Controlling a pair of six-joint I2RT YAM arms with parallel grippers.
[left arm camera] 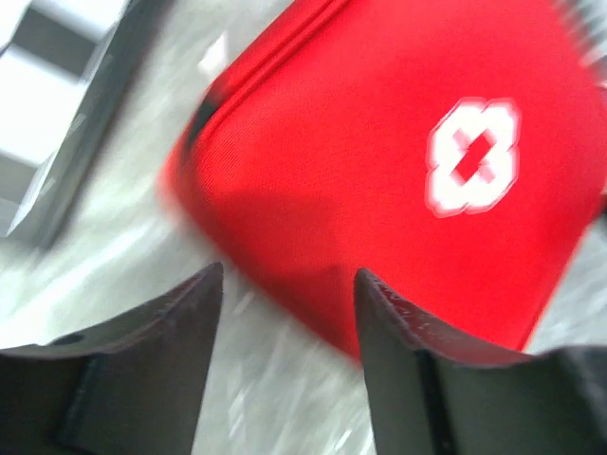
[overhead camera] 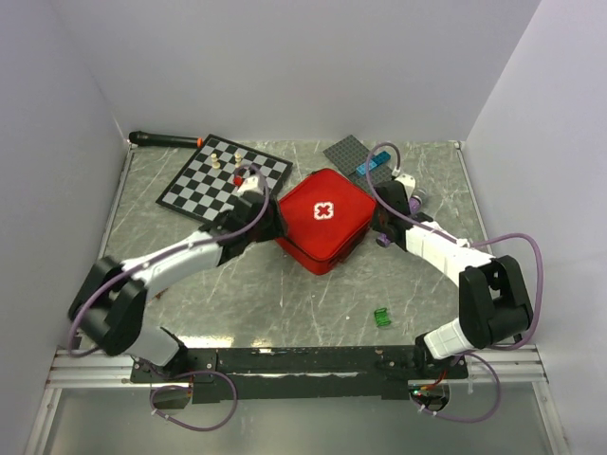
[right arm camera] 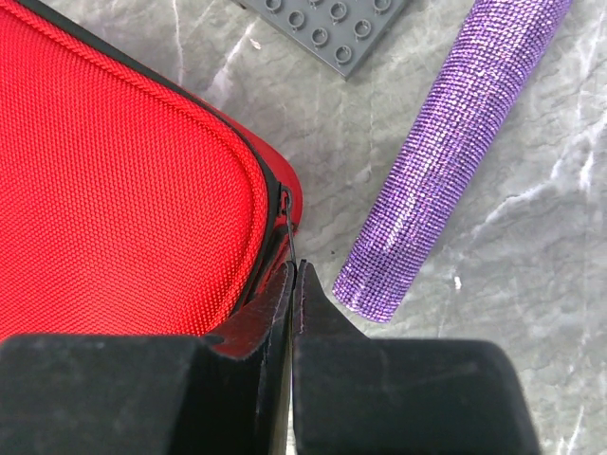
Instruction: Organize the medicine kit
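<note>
Soft, probably light medicine kit [overhead camera: 323, 220]; grip the zip pull [right arm camera: 287, 237].
My right hand [right arm camera: 294, 275] pinches it; left hand [left arm camera: 289, 277] wide, empty.

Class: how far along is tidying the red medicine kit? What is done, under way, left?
Done: the medicine kit lies flat, cross up. Under way: the right jaws are shut at its zip, apparently on the pull; the left jaws stand open and empty by its corner. Left: probably finishing the zip; a small green item lies loose nearby.
</note>
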